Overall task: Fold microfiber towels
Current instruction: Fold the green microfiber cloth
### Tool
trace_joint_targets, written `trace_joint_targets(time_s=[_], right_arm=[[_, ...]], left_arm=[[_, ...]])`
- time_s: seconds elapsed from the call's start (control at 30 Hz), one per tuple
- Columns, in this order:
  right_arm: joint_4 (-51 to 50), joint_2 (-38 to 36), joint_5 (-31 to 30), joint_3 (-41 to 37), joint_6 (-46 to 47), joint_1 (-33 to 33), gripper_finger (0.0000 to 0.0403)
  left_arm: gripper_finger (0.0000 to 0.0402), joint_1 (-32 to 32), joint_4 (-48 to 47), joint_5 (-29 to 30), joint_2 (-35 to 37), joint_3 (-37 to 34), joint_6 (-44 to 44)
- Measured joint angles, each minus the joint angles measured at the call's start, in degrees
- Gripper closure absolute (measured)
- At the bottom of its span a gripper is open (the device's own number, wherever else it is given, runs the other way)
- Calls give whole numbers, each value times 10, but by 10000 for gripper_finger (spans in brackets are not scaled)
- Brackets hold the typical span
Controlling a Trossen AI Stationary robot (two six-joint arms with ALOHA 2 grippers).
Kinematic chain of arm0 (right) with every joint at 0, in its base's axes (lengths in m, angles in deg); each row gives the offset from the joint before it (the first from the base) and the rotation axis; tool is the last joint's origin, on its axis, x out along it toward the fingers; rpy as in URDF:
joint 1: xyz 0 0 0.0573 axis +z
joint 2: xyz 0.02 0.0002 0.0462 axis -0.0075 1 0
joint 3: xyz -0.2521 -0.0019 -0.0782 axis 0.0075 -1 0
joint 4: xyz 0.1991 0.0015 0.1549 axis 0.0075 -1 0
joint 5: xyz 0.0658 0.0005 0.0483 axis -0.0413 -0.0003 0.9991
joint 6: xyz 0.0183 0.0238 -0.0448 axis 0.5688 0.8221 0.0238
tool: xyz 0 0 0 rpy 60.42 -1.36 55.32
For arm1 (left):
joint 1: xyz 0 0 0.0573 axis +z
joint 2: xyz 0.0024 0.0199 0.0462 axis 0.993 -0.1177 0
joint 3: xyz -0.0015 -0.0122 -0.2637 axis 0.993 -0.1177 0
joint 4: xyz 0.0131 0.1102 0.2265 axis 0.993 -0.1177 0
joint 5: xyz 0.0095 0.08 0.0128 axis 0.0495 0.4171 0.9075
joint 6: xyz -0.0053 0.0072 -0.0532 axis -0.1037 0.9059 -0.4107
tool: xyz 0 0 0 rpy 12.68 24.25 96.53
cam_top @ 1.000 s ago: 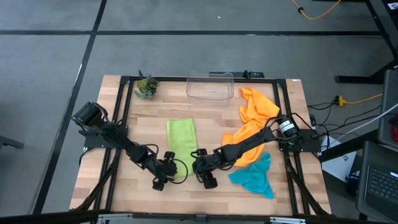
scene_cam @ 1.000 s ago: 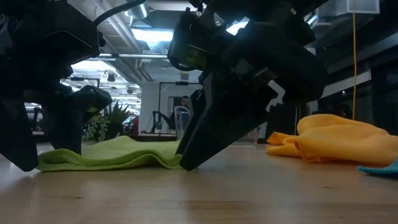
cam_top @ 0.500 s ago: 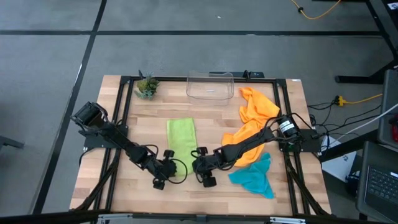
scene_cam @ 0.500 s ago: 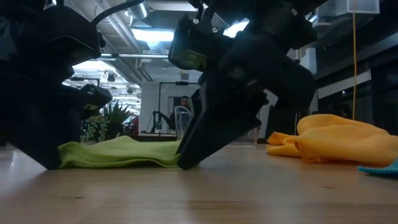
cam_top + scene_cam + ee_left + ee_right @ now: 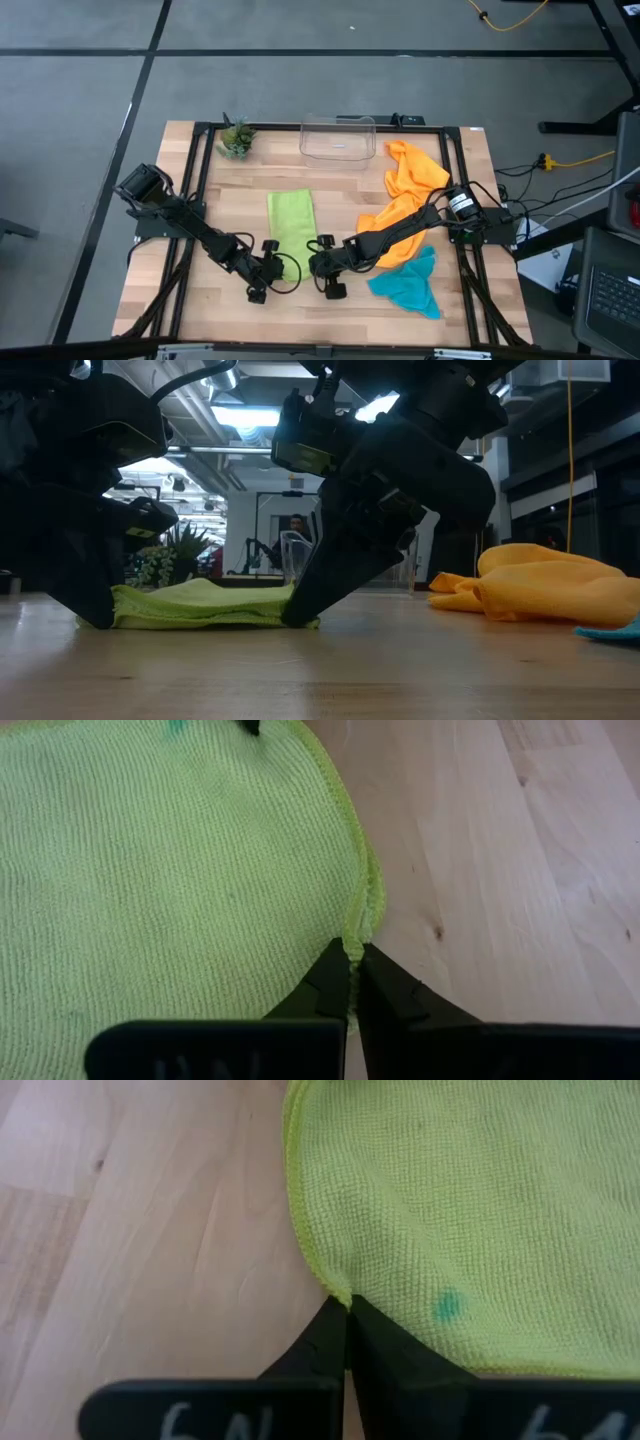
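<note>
Grippers both clamped on green towel near edge: left gripper at left corner, right gripper at right. Corners hidden under arms from above.

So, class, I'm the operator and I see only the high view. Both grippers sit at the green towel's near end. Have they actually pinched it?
Observer: The left one has. The left wrist view shows the left gripper shut on the green towel at its hem.
Operator: And the right?
Observer: The same. In the right wrist view the right gripper is shut on the hem too.
Operator: Is the towel off the wood yet?
Observer: No. The low view shows it lying flat on the table between the two grippers.
</note>
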Motion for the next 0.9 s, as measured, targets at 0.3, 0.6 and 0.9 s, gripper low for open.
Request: trace_joint_targets(time_s=[0.3, 0.6, 0.9], right_arm=[[-40, -5, 19, 30, 16, 6, 398], [-231, -6, -34, 153, 41, 31, 401], [-324, -7, -209, 232, -33, 25, 401]], left_arm=[[401, -1, -18, -13, 39, 5, -25], [401, -24, -154, 8, 64, 109, -41], [401, -25, -446, 115, 66, 235, 3]])
